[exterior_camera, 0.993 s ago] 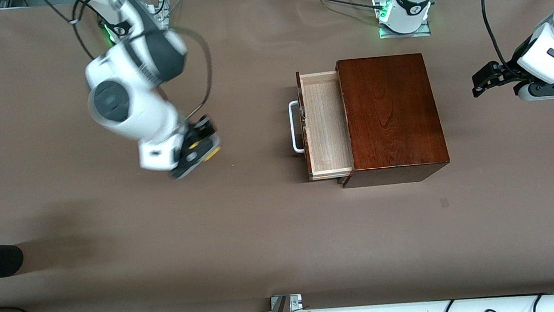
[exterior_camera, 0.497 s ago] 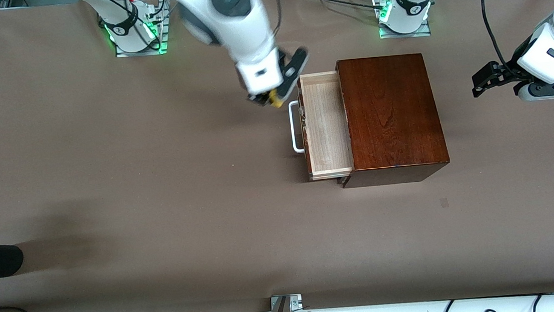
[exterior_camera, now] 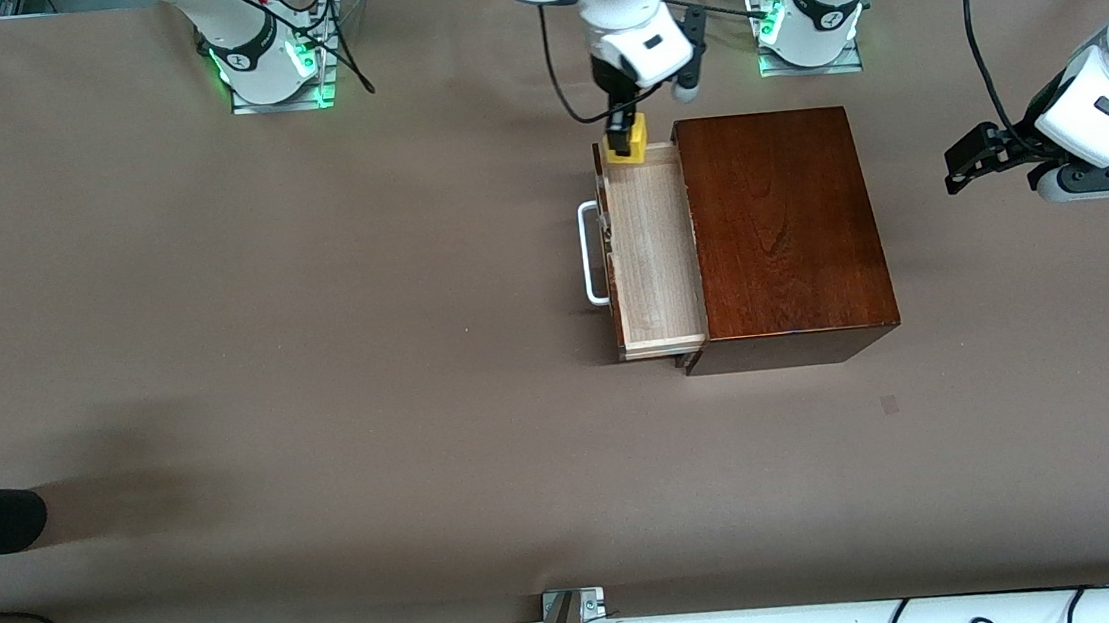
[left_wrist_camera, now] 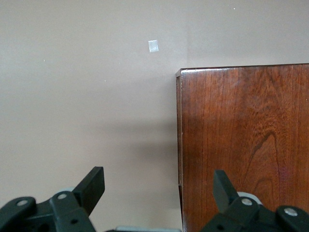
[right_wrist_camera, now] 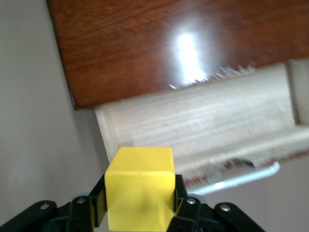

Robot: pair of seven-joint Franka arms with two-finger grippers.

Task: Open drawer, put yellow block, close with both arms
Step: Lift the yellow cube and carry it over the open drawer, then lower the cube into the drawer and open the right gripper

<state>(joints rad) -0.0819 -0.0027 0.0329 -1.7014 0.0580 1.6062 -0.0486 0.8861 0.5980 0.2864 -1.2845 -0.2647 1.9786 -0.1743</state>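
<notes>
I see the yellow block (exterior_camera: 625, 140) pinched between the fingers of the right claw (exterior_camera: 622, 137), hanging in the air over the end of the open drawer (exterior_camera: 651, 248) that lies farthest from the front camera, right about at the tray's end wall. In the right wrist view the block (right_wrist_camera: 140, 186) fills the lower part of the picture and covers most of the claw's fingers (right_wrist_camera: 181, 200), so only their black outer edges show either side of it; the pale tray (right_wrist_camera: 203, 128) sits below it, somewhat blurred, with a sliver of the white handle (right_wrist_camera: 241, 176) visible. From the front I can see the drawer pulled out toward the right arm's end of the table, its light-wood floor bare, its white bar handle (exterior_camera: 593, 253) sticking out of the dark front. The dark wooden box (exterior_camera: 783, 231) it slides from stands on the brown table (exterior_camera: 269, 377), glossy on top. The right arm's upper links are cut off at the top of the front view. The left claw (exterior_camera: 968, 165) waits in the air at the left arm's end of the table, well apart from the box, the arm itself cropped by the picture's edge. In the left wrist view its fingers (left_wrist_camera: 91, 186) stand spread with nothing between them, looking down on a corner of the box (left_wrist_camera: 241, 145) and a small pale mark (left_wrist_camera: 153, 46) on the table that I cannot identify.
</notes>
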